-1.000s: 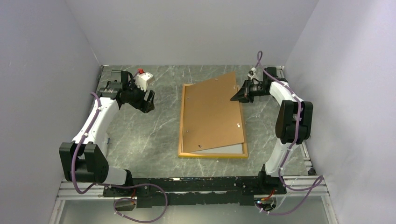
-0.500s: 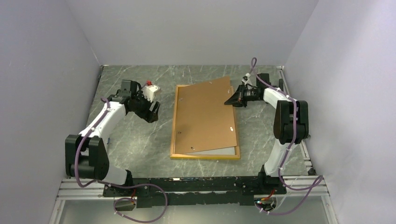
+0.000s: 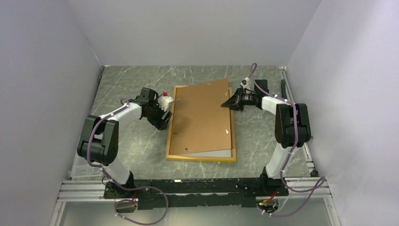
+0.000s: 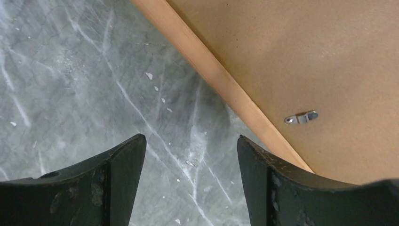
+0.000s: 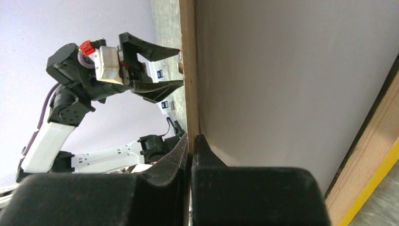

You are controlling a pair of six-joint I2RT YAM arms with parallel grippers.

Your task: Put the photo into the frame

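Table [image 3: 136, 141]: grey marble top; the frame and board on it have slid left in the last second.
Frame [image 3: 200, 158]: lies back-up mid-table, long sides running away from me. It has been dragged left, toward the left arm, so I'd say it is being brought within reach of both arms.
Board [image 3: 202, 117]: brown, lying skewed on the frame. Its far right corner overhangs the rail, and it moved together with the frame.
Photo [image 3: 214, 153]: I take the pale strip showing at the frame's near end, under the board, for it, face down inside the frame. The picture side isn't visible, so I can't be sure.
Meaning: the photo looks placed already, but the board isn't squared in, so closing up is still to do.
Left pincer [image 4: 190, 146]: has swung in from the far left. It is wide open, narrowing a little, and holds nothing, over bare table just beside the frame's left rail.
Right pincer [image 5: 190, 141]: clamped tight on the board's right edge near the far corner.
Clip [image 4: 301, 117]: small metal tab on the board, near the left rail.
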